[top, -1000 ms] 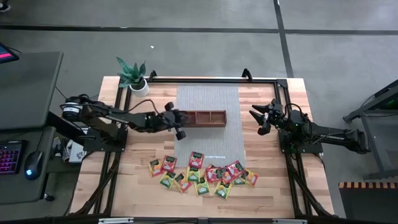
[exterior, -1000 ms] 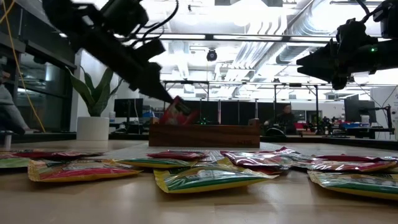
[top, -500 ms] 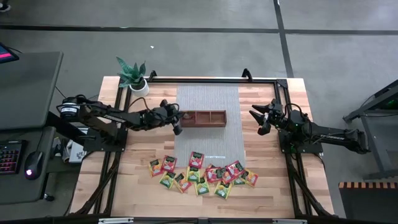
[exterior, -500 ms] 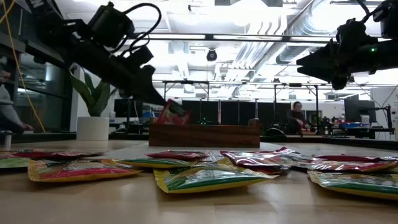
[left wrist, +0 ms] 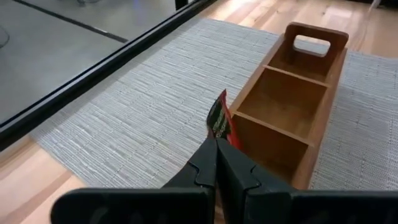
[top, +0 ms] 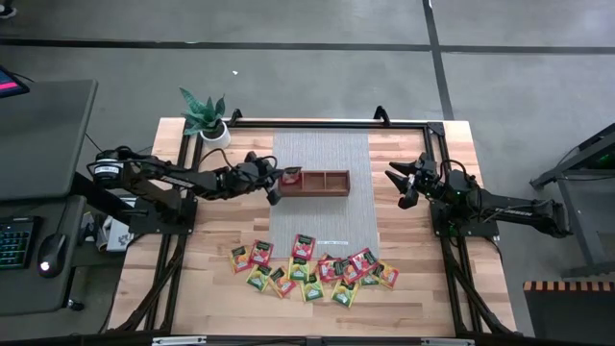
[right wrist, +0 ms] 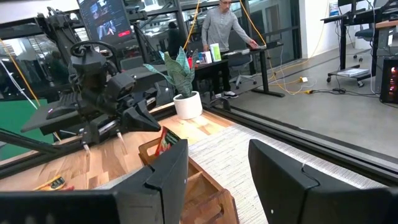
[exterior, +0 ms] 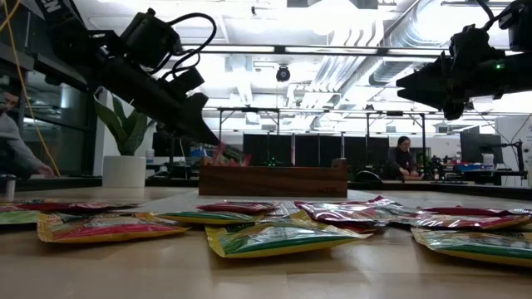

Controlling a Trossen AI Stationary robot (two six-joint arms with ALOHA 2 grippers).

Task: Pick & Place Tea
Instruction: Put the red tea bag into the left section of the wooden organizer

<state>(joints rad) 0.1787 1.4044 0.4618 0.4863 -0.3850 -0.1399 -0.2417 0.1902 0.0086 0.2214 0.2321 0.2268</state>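
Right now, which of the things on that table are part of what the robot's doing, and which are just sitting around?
Part of the job:
- red tea packet pinched in the left gripper at the wooden tray
- loose tea packets waiting near the table's front edge
- right gripper, open and waiting

Just sitting there:
- potted plant
- grey mat

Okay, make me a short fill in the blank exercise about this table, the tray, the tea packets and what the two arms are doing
1. The left gripper is shut on a ____ tea packet at the end of the wooden tray.
2. The tray has ____ compartments.
3. The right gripper holds ____.
4. The other packets lie on the ____, not in the tray.

Missing words: red; three; nothing; table
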